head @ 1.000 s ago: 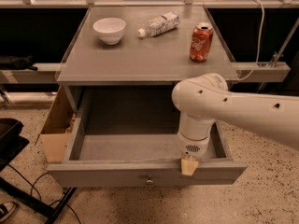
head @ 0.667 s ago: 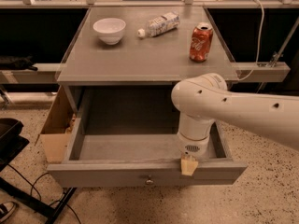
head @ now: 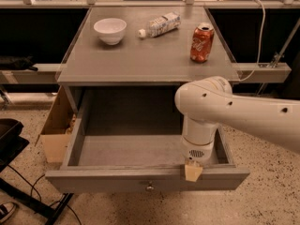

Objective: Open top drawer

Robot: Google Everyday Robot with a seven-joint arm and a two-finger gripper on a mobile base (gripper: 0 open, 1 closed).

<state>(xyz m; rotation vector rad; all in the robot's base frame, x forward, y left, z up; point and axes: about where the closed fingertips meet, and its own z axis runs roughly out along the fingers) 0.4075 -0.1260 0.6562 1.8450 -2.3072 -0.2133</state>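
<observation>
The top drawer [head: 131,149] of the grey cabinet stands pulled far out, its plain grey inside showing and empty. Its front panel [head: 93,181] has a small round knob [head: 149,187] at the centre. My gripper [head: 192,171] hangs from the white arm [head: 220,111] that comes in from the right. It sits at the top edge of the drawer's front panel, to the right of the knob. A tan fingertip [head: 192,172] rests over that edge.
On the cabinet top [head: 150,55] stand a white bowl [head: 110,30], a lying plastic bottle [head: 160,24] and a red soda can [head: 202,42]. A cardboard box [head: 55,130] stands left of the cabinet. A black chair base [head: 14,149] and cables lie at the far left.
</observation>
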